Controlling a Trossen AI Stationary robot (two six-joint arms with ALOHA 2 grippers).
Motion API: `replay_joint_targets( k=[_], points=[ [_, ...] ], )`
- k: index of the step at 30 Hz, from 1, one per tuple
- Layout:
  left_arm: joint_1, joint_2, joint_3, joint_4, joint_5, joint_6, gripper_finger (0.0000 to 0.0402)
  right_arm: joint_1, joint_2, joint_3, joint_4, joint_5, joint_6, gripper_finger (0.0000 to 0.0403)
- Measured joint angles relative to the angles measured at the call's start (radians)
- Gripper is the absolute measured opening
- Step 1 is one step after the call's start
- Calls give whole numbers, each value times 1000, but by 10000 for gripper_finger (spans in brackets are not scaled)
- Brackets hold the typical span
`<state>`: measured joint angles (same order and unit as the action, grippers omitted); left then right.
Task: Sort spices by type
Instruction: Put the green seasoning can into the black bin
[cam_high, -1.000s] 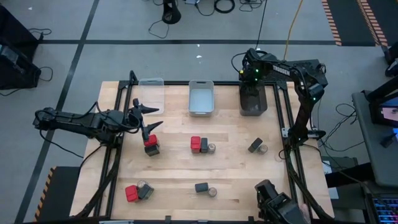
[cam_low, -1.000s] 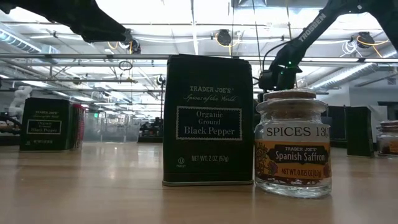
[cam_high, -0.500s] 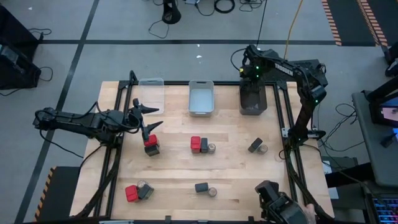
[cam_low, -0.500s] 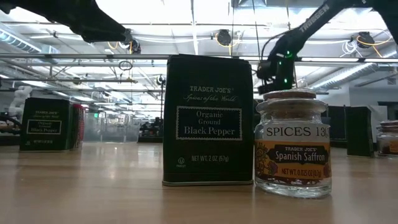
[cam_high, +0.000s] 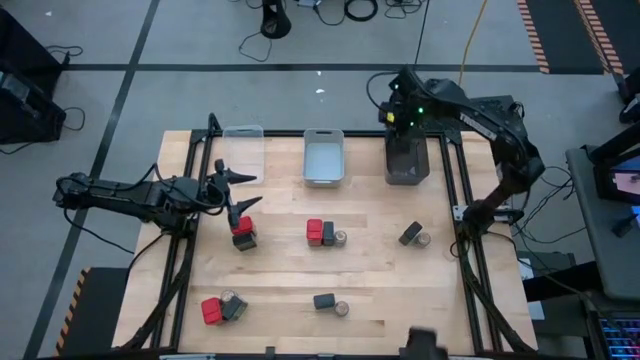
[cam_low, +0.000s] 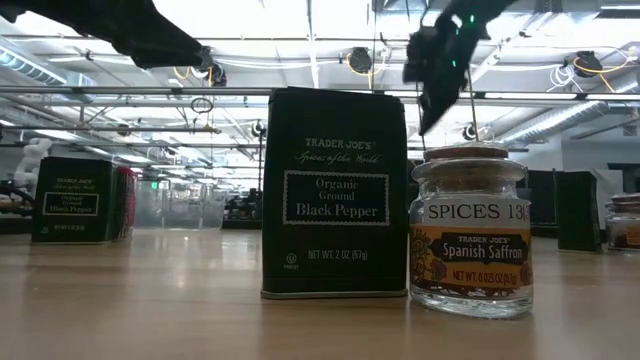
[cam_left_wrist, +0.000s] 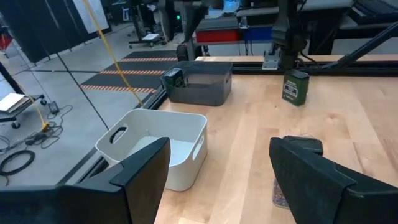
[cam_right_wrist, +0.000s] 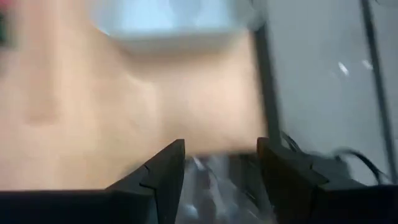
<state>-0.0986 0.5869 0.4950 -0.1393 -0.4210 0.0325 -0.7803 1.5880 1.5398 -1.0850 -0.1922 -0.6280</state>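
Wooden desk (cam_high: 370, 270): right gripper (cam_high: 398, 88) has lifted off the dark bin (cam_high: 406, 160) at the far edge, fingers parted, empty. Left gripper (cam_high: 236, 190) stays wide above a red tin (cam_high: 242, 226). Labels: "Organic Ground Black Pepper" (cam_low: 335, 195), "Spanish Saffron" (cam_low: 470, 230).

Overhead view straight down, low view level across the table (cam_high: 380, 250); both wrist views facing the bins.

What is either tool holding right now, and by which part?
Nothing. The left tool hangs open above the red tin without touching it. The right tool, over the dark bin, has open fingers with nothing between them.
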Motion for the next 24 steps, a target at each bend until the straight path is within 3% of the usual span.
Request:
replay_joint_targets(
  k=[3, 12, 19, 24],
  points=[
    [0, 0, 0, 7, 35, -2, 281, 113, -34, 0, -4, -48, 59, 185],
    [0, 28, 0, 27, 166, -78, 281, 521, -50, 0, -27, -40, 265, 185],
    [0, 74, 0, 26, 200, -100, 281, 780, -49, -1, -143, 129, 473, 185],
    [0, 105, 0, 30, 216, -93, 281, 890, -49, -51, -240, 149, 646, 185]
  ],
)
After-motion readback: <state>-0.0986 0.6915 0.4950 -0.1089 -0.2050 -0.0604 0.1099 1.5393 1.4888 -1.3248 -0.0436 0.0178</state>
